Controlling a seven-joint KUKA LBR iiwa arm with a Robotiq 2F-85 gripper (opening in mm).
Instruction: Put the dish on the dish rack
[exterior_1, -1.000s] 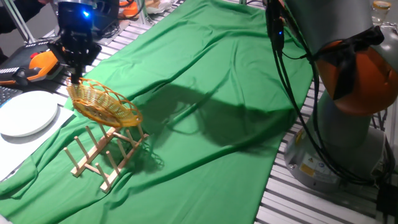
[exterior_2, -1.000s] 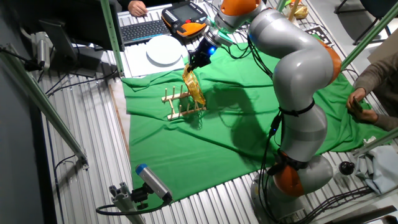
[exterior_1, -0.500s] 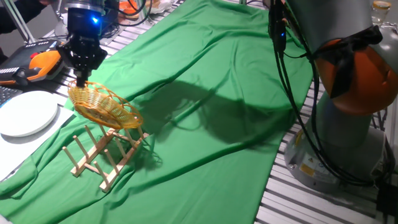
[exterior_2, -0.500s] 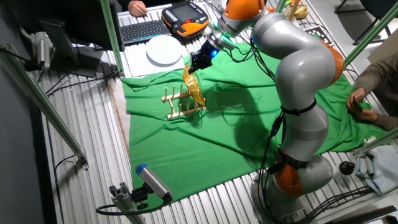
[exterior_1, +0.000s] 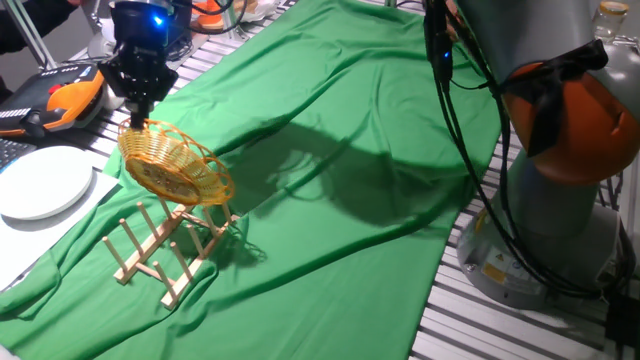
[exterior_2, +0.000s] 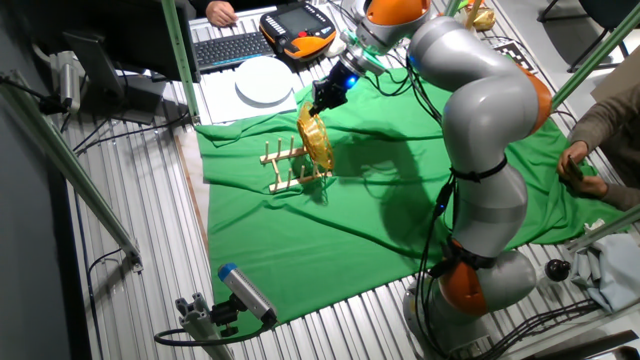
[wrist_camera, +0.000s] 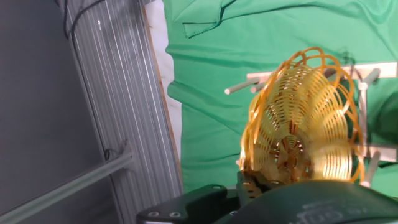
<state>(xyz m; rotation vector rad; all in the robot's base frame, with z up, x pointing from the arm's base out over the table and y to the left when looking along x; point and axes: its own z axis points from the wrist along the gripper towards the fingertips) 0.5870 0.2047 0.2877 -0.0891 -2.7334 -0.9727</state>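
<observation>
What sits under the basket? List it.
Under the basket, gripped by its rim, stands the wooden rack on green cloth. The basket hides the rack's top pegs.

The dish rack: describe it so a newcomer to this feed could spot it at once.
On the green cloth, look at the end nearest the white plate. Directly below the yellow woven dish hanging from the claw sits the dish rack: pale wooden rails with upright pegs, the only bare-wood thing there.

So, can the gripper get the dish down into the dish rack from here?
Probably yes: the gripper holds the dish tilted just above the dish rack, and nothing lies between them.
</observation>
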